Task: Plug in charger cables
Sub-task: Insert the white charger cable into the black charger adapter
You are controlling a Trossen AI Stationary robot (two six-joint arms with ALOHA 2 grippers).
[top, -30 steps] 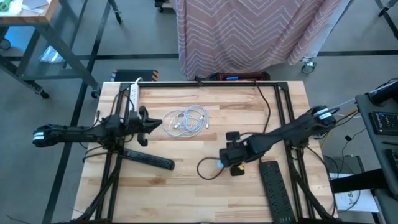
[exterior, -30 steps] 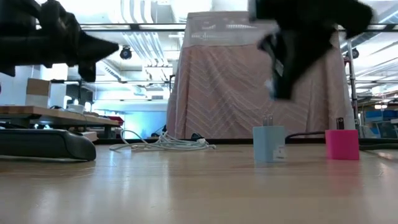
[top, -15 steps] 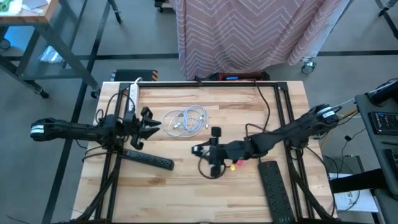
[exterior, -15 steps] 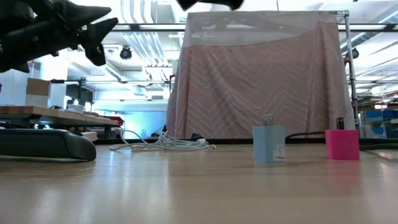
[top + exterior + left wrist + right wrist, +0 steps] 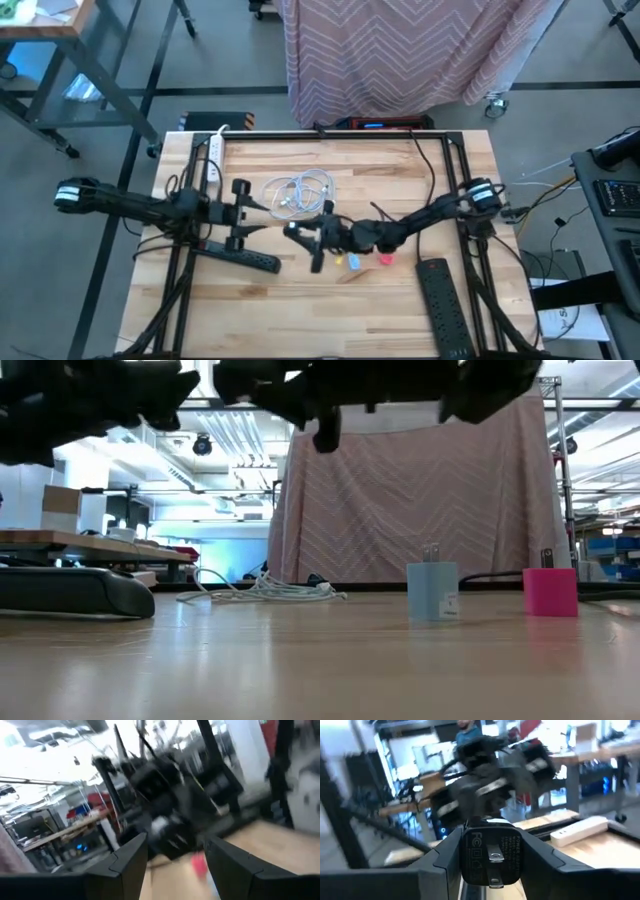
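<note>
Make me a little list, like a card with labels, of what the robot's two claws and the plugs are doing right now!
left claw: open, holding nothing, above the table's left half
right claw: shut on a black plug block, above the middle of the table
light blue plug block: standing on the table, prongs up
pink plug block: standing beside the blue one, not touching it
white cables: lying in a loose bundle, nobody holding them
black power strip: lying under the left claw
</note>
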